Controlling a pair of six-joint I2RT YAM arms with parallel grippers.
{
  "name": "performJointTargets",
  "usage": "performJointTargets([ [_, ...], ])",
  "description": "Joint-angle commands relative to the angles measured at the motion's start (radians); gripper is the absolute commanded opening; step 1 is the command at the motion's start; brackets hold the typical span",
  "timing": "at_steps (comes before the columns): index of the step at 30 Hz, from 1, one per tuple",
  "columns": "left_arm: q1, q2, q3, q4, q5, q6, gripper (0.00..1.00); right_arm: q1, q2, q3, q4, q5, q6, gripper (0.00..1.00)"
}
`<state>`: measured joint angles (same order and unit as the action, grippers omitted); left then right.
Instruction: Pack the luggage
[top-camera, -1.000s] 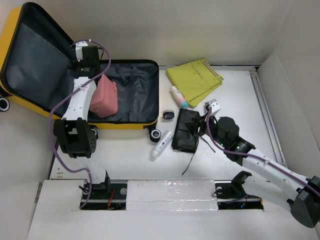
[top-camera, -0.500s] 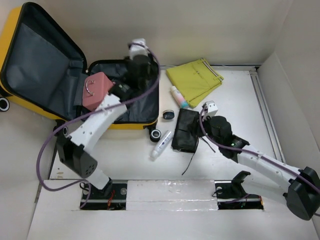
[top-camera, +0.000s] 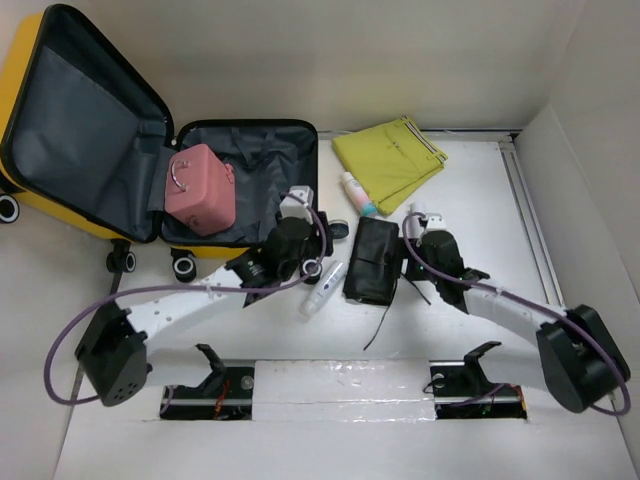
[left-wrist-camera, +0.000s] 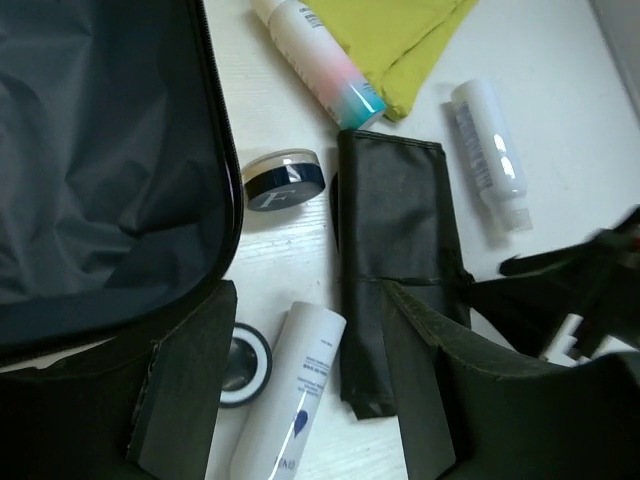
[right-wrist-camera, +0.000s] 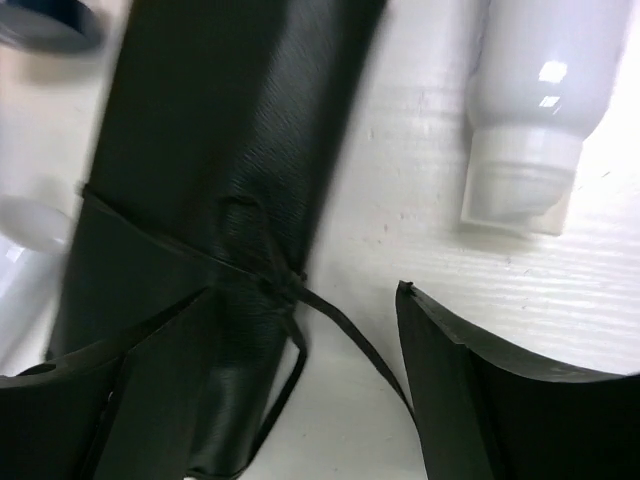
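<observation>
A pale letter that looks like an F stands on the dark blue lid of the jar (left-wrist-camera: 285, 187). The white tube (left-wrist-camera: 297, 405) carries a blue heart-like mark with small lettering below it, too small to read. Grey print on the small bottle (left-wrist-camera: 487, 150) is likewise illegible

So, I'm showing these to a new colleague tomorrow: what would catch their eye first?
Most likely the open yellow suitcase at the far left, with a pink case sitting in its grey-lined base. After that, the black rolled pouch at mid-table among small toiletries, and the folded lime-green cloth beyond it.
</observation>
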<state>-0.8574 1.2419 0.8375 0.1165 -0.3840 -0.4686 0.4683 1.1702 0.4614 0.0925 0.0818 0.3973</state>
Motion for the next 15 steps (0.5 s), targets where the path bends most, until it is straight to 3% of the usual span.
performJointTargets([
  [1,-0.003,-0.157,-0.078,0.129,0.057,-0.047,0.54,-0.026,0.094,0.016,0.078,-0.102,0.028,0.76],
  [8,-0.003,-0.312,-0.228,0.129,0.1,-0.058,0.54,-0.048,0.158,-0.004,0.2,-0.194,0.054,0.66],
  [12,-0.003,-0.323,-0.241,0.117,0.1,-0.045,0.59,-0.059,0.167,-0.004,0.222,-0.205,0.063,0.46],
  [15,-0.003,-0.312,-0.241,0.094,0.135,-0.035,0.63,-0.082,0.125,-0.013,0.222,-0.205,0.052,0.2],
])
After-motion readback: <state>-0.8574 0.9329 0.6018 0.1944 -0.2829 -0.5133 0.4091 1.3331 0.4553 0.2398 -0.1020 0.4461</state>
